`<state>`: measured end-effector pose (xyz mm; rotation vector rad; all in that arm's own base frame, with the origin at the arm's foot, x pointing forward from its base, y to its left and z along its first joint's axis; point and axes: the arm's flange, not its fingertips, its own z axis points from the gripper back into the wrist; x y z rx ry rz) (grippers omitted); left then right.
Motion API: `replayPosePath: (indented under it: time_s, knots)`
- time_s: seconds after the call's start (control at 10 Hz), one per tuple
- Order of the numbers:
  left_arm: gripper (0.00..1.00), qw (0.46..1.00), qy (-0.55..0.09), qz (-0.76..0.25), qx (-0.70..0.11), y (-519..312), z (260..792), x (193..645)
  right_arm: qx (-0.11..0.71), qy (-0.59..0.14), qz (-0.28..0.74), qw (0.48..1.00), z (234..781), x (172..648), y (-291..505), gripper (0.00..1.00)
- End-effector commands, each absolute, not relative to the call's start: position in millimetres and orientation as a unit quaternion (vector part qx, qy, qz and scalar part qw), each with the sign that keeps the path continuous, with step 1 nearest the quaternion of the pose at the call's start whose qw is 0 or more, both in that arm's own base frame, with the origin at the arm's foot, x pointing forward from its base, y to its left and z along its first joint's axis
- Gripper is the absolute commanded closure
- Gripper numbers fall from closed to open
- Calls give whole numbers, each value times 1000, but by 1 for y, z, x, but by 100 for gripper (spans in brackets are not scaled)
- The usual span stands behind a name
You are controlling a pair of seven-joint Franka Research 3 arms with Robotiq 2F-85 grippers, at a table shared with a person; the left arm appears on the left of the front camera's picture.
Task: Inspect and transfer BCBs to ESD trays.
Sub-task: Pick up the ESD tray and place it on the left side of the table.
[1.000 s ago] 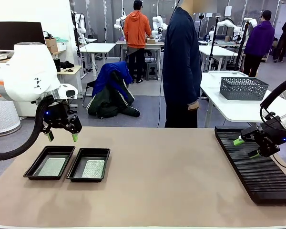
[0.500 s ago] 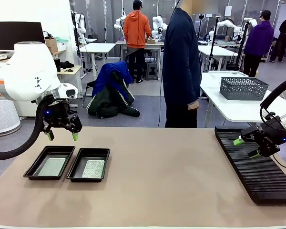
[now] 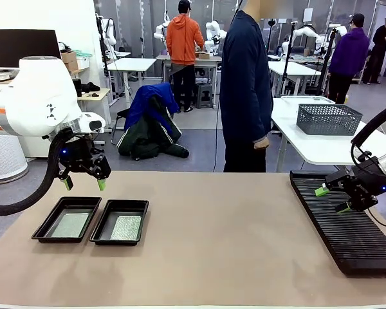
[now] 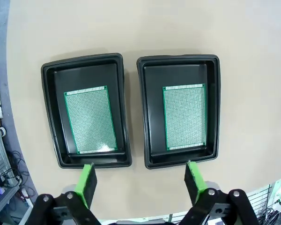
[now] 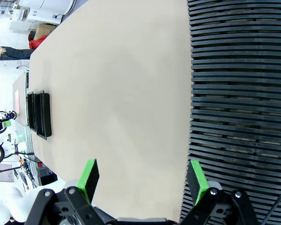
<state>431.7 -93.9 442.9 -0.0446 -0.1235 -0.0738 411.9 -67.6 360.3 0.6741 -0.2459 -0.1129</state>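
Front view: on the tan table [image 3: 212,238], two ESD trays sit side by side near the robot's left edge, the left tray [image 3: 66,219] and the right tray [image 3: 120,222] almost touching, each with one BCB lying flat on its floor, a left board [image 3: 69,224] and a right board [image 3: 126,228]. The left gripper [image 3: 83,184] hangs above the far rims of the trays, its jaws wide apart and nothing between them. At the robot's right side a long black ribbed rack [image 3: 344,222] lies along the table edge, and the right gripper [image 3: 332,200] hovers over it, tilted sideways, jaws spread and empty. A person in a dark jacket [image 3: 246,84] stands at the far side, one hand [image 3: 261,143] hanging down. A grey mesh basket [image 3: 329,119] sits on a white table behind. Left wrist view: looking straight down, both trays lie just beyond the spread green fingertips [image 4: 87,180]; each green board rests flat in its tray, one in the tray at picture left [image 4: 90,121] and one in the tray at picture right [image 4: 184,116], close to that tray's right wall. Right wrist view: the open fingers [image 5: 90,175] straddle the rack's edge [image 5: 239,93], one over bare table, one over the ribs, and the two trays [image 5: 39,114] show small, close together at the far end.
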Motion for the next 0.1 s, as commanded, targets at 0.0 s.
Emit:
replayPosePath:
  time_s: [0.0]
  knots:
    - [0, 997, -61, -38, -21, -94, 442, 430, 328, -118, -66, 935, 362, 412, -67, 0]
